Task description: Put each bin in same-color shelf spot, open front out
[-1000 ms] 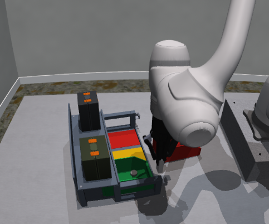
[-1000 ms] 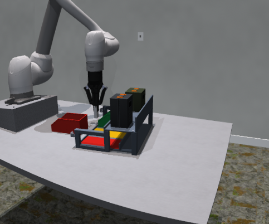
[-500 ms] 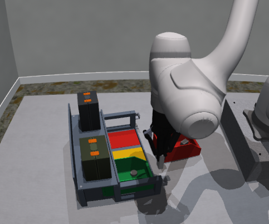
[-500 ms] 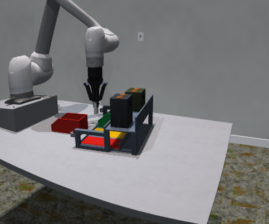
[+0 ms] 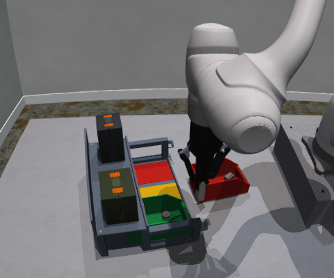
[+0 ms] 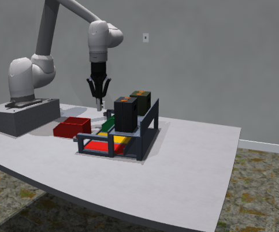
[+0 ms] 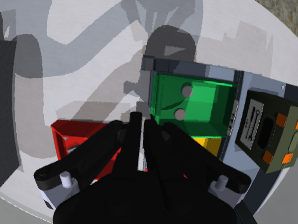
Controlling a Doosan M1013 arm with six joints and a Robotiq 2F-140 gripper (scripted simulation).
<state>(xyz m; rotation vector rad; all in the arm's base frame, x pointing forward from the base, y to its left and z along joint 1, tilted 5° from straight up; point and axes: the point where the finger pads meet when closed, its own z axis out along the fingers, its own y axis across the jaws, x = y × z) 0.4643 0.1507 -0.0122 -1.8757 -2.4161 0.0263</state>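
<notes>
A plain gray wall (image 5: 102, 45) (image 6: 201, 72) stands behind a pale tabletop (image 5: 50, 155) (image 6: 181, 161), with mottled carpet (image 5: 126, 105) (image 6: 256, 179) showing past its edges. Over the table reaches the big white arm (image 5: 237, 93) (image 6: 97, 37), its foot on a dark gray block (image 5: 292, 173) (image 6: 36, 118). Next in size comes the blue-gray shelf (image 5: 144, 238) (image 6: 110, 147) (image 7: 187, 66), which carries an olive case (image 5: 119, 197) (image 6: 144, 104) (image 7: 267, 132) and a black case (image 5: 110, 138) (image 6: 125, 115) on its upper board (both have orange fittings on top).

The gripper (image 5: 201, 183) (image 6: 99, 109) (image 7: 141, 110) points straight down, its fingers together with nothing between them; it hangs above the table between the red bin and the shelf. The red bin (image 5: 223, 190) (image 6: 72, 128) (image 7: 65, 131) sits on the table just beside the shelf, with a gray part (image 5: 229, 176) in it. The green bin (image 5: 161, 204) (image 6: 108, 124) (image 7: 205, 107) is in the shelf, at the end by the olive case, and two round gray parts (seen best from the wrist) lie inside. The red mark (image 5: 154, 172) (image 6: 100, 146) and the yellow mark (image 5: 161, 191) (image 6: 121, 139) (image 7: 207, 145) are both uncovered.
</notes>
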